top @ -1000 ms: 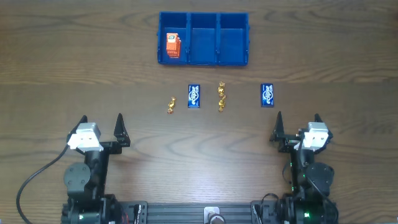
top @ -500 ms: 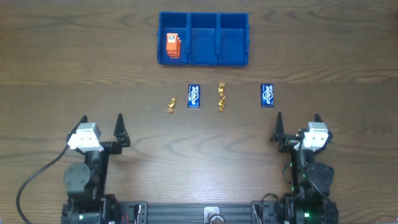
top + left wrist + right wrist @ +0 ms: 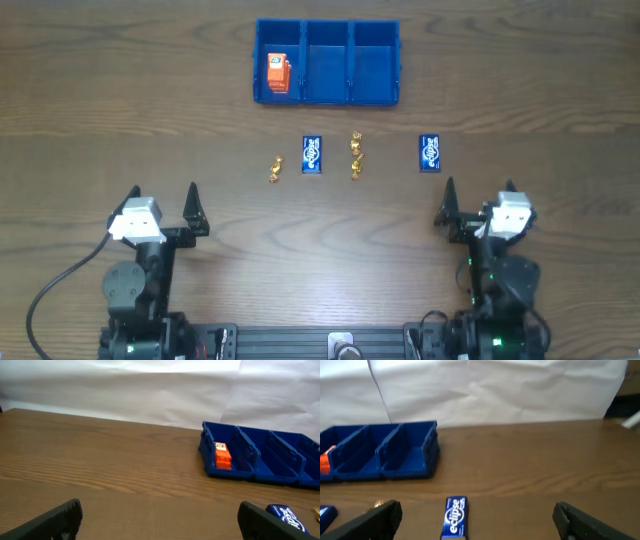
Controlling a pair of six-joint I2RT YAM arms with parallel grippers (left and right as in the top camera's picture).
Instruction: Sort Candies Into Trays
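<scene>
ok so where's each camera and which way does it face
Top view: fixed overhead, looking straight down on the table; both arms stand along the bottom edge, left gripper and right gripper open.
Left wrist view: low on the left arm, facing across the table toward the blue tray; its two fingers at the bottom.
Right wrist view: low on the right arm, facing the tray and a blue packet; own fingers at the bottom.
Shared: both wrist views show the tray with the orange candy in an end compartment.

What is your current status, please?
Left tool open, right tool open. Orange candy in tray, left bin; two blue packs, three gold candies loose. Nothing blocking.
</scene>
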